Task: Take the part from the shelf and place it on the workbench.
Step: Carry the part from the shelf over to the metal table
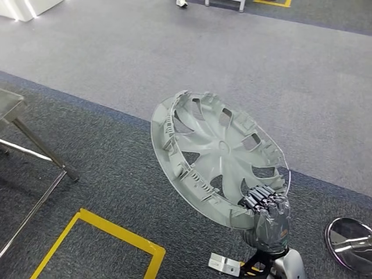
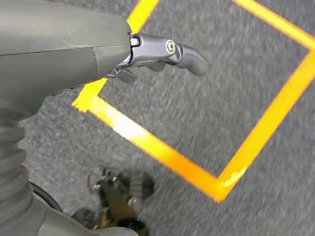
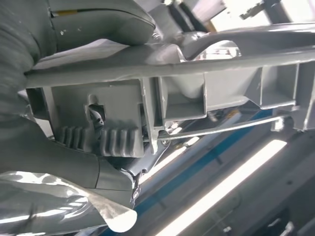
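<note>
Pale grey part [image 1: 206,152], yellow floor tape [image 1: 115,231]

Grey carpet [image 1: 246,64] across the far floor, lighter in tone; darker speckled carpet [image 1: 110,186] nearer, split from it by a thin blue strip [image 1: 88,103]. Yellow tape [image 1: 118,232] marking a rectangle on the dark part, seen again close up from the left wrist [image 2: 163,152]. Metal frame legs [image 1: 39,148] slanting in at left, under a pale tabletop edge [image 1: 9,104]. Round shiny disc [image 1: 351,244] lying at lower right, possibly a mirror or chrome cover. Small metal bracket [image 1: 224,263] on my right arm. White furniture [image 1: 26,7] at far top left, brightly lit. Long ceiling light [image 3: 226,182] glowing overhead.
</note>
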Robot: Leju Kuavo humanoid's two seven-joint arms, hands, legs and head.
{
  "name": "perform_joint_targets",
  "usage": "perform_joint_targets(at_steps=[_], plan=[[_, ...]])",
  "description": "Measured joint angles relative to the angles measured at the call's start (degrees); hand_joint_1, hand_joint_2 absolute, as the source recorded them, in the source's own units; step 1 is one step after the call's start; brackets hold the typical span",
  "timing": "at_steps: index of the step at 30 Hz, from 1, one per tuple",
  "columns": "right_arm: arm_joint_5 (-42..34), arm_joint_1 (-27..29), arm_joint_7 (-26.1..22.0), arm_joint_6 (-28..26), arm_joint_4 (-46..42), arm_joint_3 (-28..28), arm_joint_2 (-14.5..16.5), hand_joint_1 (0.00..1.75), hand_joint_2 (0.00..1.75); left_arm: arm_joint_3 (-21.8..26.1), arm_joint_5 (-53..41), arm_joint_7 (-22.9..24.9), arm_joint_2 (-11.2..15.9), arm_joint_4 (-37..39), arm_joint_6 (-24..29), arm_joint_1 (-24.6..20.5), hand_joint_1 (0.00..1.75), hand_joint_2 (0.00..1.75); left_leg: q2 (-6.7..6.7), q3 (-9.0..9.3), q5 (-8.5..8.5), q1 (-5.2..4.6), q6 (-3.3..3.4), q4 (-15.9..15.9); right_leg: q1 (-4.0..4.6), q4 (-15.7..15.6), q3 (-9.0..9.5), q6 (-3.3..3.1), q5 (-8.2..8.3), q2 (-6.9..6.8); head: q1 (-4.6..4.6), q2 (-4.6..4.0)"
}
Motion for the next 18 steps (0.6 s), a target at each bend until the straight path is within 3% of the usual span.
perform_joint_targets(at_steps=[2, 3, 4, 6, 7, 9, 10, 11, 12, 14, 16, 18], plan=[[0.0, 0.0, 0.0, 0.0, 0.2, 0.0, -0.1, 1.75, 1.75, 0.1, 0.0, 0.0, 0.0, 0.0, 0.0, -0.2, 0.0, 1.75, -1.57, 0.02, -0.05, 0.07, 0.29, 0.0, 0.0, 7.5, -4.37, 0.12, -2.5, 1.89, 0.14, 0.0], [0.0, 0.0, 0.0, 0.0, 0.4, 0.0, -0.1, 1.75, 1.75, 0.2, 0.0, 0.0, -0.1, 0.0, 0.0, -0.2, 0.0, 1.75, -2.42, 0.08, -0.1, 0.08, 0.31, 0.1, 0.02, 9.6, -5.95, 0.13, -2.53, 2.06, 0.13, 0.0], [0.0, 0.1, -0.1, 0.0, 0.5, 0.0, -0.1, 1.75, 1.75, 0.2, 0.0, 0.0, -0.1, 0.0, 0.0, -0.1, 0.0, 1.75, -3.3, 0.18, -0.16, 0.1, 0.3, 0.1, 0.02, 9.6, -6.56, 0.11, -1.39, 2.12, 0.12, 0.0], [0.0, 0.1, 0.0, 0.0, 0.7, 0.0, -0.2, 1.75, 1.75, 0.3, 0.1, 0.0, -0.2, 0.0, -0.1, -0.1, 0.0, 1.75, -5.03, 0.46, -0.42, 0.22, 0.05, 0.3, -0.09, 3.9, -4.85, -0.03, 3.2, 2.85, 0.14, 0.01], [0.0, 0.1, 0.0, 0.0, 0.8, 0.0, -0.2, 1.75, 1.75, 0.4, 0.3, 0.0, -0.2, 0.0, -0.2, -0.1, 0.0, 1.75, -5.83, 0.48, -0.61, 0.21, -0.23, 0.5, -0.23, 0.2, -3.37, -0.1, 4.98, 4.12, 0.13, 0.01], [0.2, 0.1, 0.1, 0.0, 0.8, 0.0, -0.3, 1.75, 1.75, 0.7, 0.7, 0.0, -0.3, 0.0, -0.4, -0.1, 0.0, 1.75, -7.18, 0.17, -0.85, 0.36, -0.86, 0.9, -0.38, -4.6, -1.05, -0.32, 6.26, 6.16, 0.06, 0.02], [0.3, 0.1, 0.2, 0.0, 0.8, 0.1, -0.3, 1.75, 1.75, 0.9, 0.9, 0.0, -0.3, 0.0, -0.5, 0.0, 0.0, 1.75, -7.74, -0.07, -0.84, 0.48, -1.18, 1.0, -0.32, -5.0, -0.65, -0.52, 5.91, 6.54, 0.04, 0.02], [0.3, 0.1, 0.2, 0.0, 0.8, 0.2, -0.4, 1.75, 1.75, 1.0, 0.9, 0.0, -0.3, 0.0, -0.5, 0.1, 0.0, 1.75, -8.3, -0.26, -0.79, 0.65, -1.46, 1.0, -0.26, -5.2, -0.37, -0.79, 5.86, 6.07, 0.01, 0.02], [0.3, 0.1, 0.3, 0.0, 0.8, 0.4, -0.4, 1.75, 1.75, 1.1, 0.9, 0.0, -0.2, 0.0, -0.6, 0.2, 0.0, 1.75, -8.21, -0.35, -0.89, 0.69, -1.75, 1.1, -0.27, -5.4, -0.22, -1.06, 5.89, 5.46, 0.04, 0.02], [0.3, 0.1, 0.5, 0.0, 0.8, 0.6, -0.5, 1.75, 1.75, 1.3, 0.9, -0.1, -0.2, 0.0, -0.7, 0.2, 0.0, 1.75, -5.74, -1.39, -2.4, 0.54, -2.34, 3.5, -0.37, -5.7, 0.25, -1.71, 5.82, 3.99, -0.26, 0.02], [0.3, 0.1, 0.8, 0.0, 0.8, 0.7, -0.6, 1.75, 1.75, 1.3, 0.7, -0.1, -0.2, 0.0, -0.9, -0.1, 0.0, 1.75, -2.54, -4.5, -5.61, 0.57, -2.87, 10.1, -0.27, -5.9, 0.62, -2.19, 5.54, 2.28, -0.52, 0.02], [0.4, 0.1, 1.0, 0.0, 0.8, 0.9, -0.7, 1.75, 1.75, 1.3, 0.4, -0.1, -0.2, 0.0, -1.0, -0.3, 0.0, 1.75, -1.59, -7.59, -7.6, 0.79, -3.12, 16.2, -0.14, -5.9, 0.89, -2.35, 5.22, 0.64, -0.52, 0.02]])
